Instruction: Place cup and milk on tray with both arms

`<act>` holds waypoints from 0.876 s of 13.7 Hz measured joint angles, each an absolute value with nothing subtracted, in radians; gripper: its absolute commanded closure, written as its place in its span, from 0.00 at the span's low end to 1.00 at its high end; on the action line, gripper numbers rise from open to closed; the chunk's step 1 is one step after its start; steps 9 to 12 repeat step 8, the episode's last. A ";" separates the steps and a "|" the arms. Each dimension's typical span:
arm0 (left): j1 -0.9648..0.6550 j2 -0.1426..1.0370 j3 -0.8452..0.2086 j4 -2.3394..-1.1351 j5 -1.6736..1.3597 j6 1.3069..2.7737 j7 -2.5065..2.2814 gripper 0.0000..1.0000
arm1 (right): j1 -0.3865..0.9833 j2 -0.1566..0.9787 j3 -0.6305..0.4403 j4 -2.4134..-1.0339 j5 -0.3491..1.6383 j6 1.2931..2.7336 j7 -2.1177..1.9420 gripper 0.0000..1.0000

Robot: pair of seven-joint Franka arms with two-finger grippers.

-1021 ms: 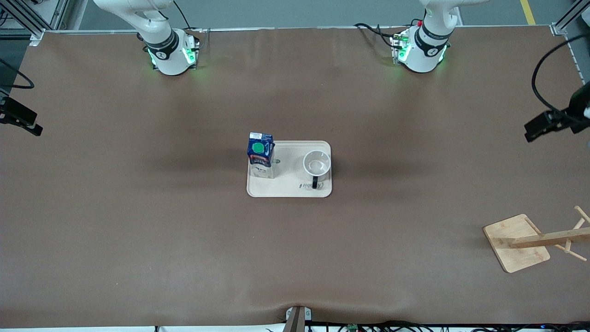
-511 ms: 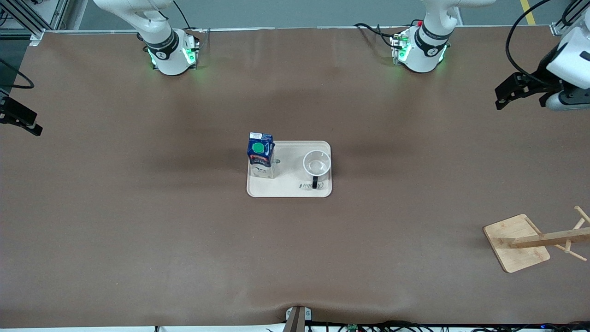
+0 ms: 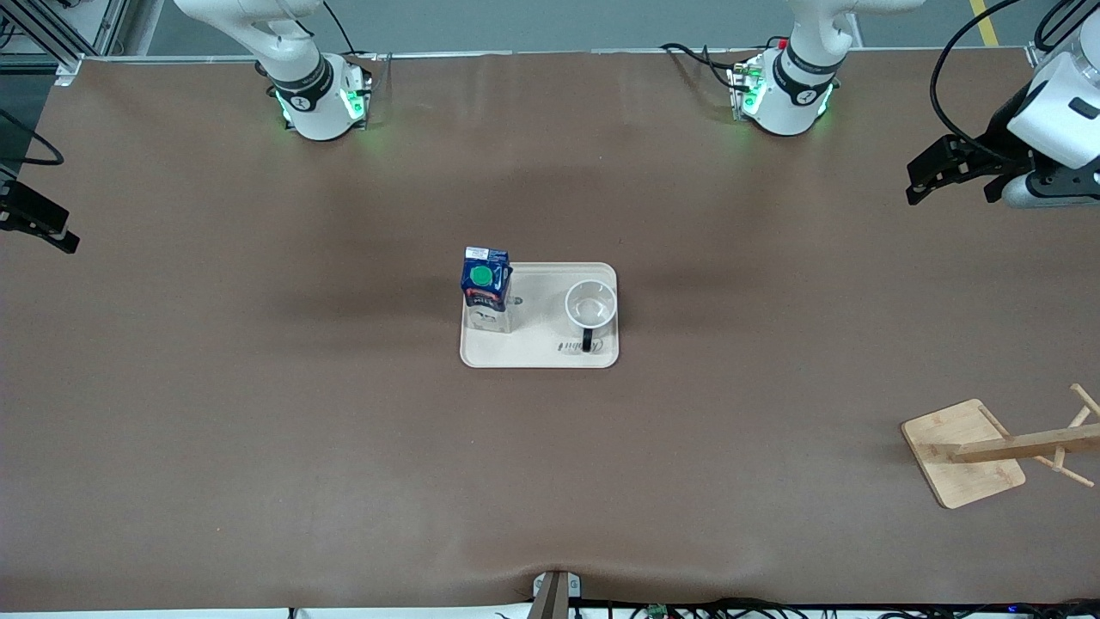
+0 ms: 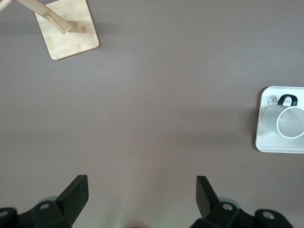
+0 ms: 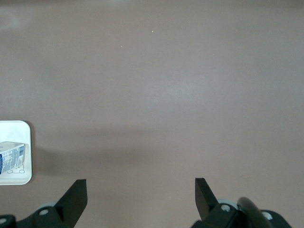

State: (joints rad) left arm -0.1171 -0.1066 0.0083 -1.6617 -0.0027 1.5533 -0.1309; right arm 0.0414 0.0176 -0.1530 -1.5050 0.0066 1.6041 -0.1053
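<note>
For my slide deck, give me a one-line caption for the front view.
Milk and cup stand on the tray; both arms are pulled back.

Both arms are glossy white with rounded jointed housings. Each base of the two other arms at the far edge wears a black band with a small white mark and glows green at its foot. Black cables trail from one of these bases along the tabletop's edge. The left tool (image 4: 141,199) and the right tool (image 5: 141,199) are matte black, each with two angular, wedge-shaped fingers spread wide and round silver screws in their mounts.
</note>
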 measured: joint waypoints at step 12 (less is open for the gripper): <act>-0.117 -0.089 0.012 -1.643 -0.003 1.559 -0.131 0.00 | 0.041 0.018 -0.153 -1.505 0.007 1.604 -0.105 0.00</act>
